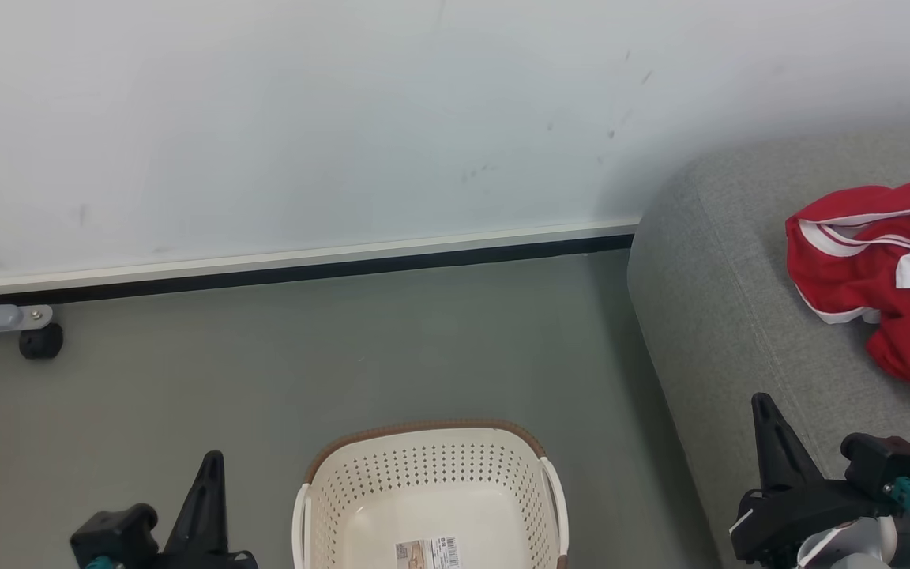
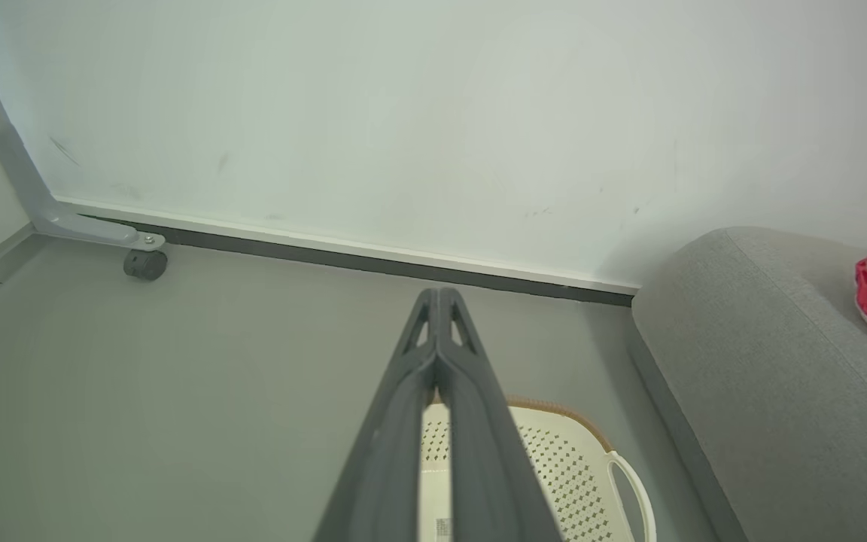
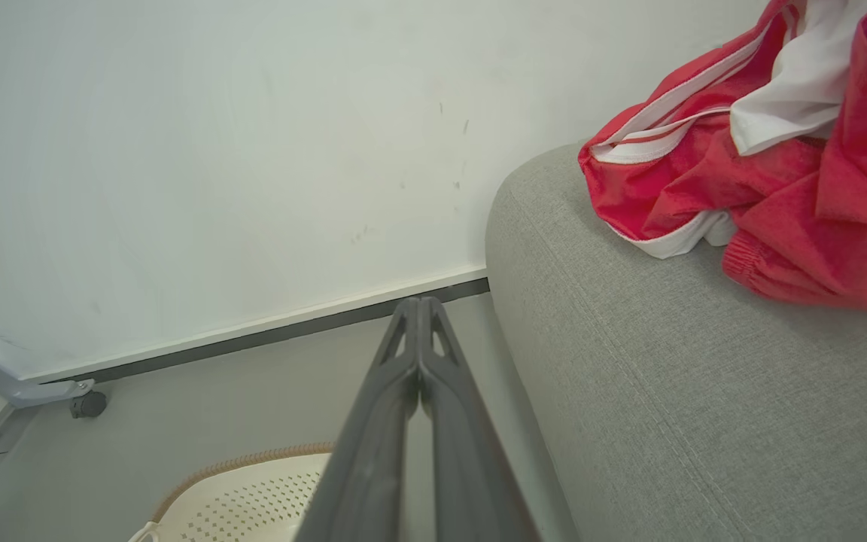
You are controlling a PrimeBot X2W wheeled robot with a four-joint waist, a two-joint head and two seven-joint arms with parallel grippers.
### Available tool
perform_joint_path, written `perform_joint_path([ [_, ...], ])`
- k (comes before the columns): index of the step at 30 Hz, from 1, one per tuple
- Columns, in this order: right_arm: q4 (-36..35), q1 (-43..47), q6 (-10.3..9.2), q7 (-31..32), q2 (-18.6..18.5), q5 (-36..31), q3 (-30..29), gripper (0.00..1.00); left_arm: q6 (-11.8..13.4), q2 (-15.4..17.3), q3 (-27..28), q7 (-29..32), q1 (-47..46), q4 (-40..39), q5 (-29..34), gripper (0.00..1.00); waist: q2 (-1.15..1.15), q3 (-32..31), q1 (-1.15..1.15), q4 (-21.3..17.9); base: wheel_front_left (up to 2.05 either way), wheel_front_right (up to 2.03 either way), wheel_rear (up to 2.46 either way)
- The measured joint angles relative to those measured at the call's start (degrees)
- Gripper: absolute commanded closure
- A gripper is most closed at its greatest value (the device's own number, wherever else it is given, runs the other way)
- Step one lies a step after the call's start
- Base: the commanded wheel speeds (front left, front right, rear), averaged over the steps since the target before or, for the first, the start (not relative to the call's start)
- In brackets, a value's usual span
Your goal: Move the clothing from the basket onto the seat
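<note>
Lying crumpled on top of the seat [image 1: 723, 316], back from its rounded edge on the basket side: the clothing [image 1: 889, 276], red with white stripes. Basket [image 1: 423, 462] stands on the floor [image 1: 265, 379] near the seat's side, a printed label [image 1: 427, 553] on its bottom. Left tool [image 2: 439, 301]: fingers pressed together, holding nothing, beside the basket. Right tool [image 3: 420, 305]: fingers likewise together, touching nothing, at the seat's edge, apart from the clothing.
</note>
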Motion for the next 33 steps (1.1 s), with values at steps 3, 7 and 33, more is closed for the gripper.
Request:
perform_joint_path([
  [3, 0.07, 0.00, 0.45, 0.53, 0.31, 2.35, -0.83, 1.00, -0.51, -0.19, 0.41, 0.53, -0.10, 0.25, -2.09, 1.00, 0.00, -0.08, 0.00, 0.09, 0.00, 0.00, 0.00],
  [7, 0.18, 0.01, 0.97, 1.36, 0.83, 5.16, -1.94, 1.00, -1.02, -0.56, 0.99, 1.22, -0.19, 0.63, -5.27, 1.00, 0.00, -0.19, 0.00, 0.21, 0.00, 0.00, 0.00],
  [33, 0.64, 0.34, 4.48, 5.91, 3.79, 23.31, -8.83, 1.00, -4.56, -2.07, 5.09, 4.87, -1.91, 3.12, -23.86, 1.00, 0.00, -0.83, 0.00, 0.93, 0.00, 0.00, 0.00],
])
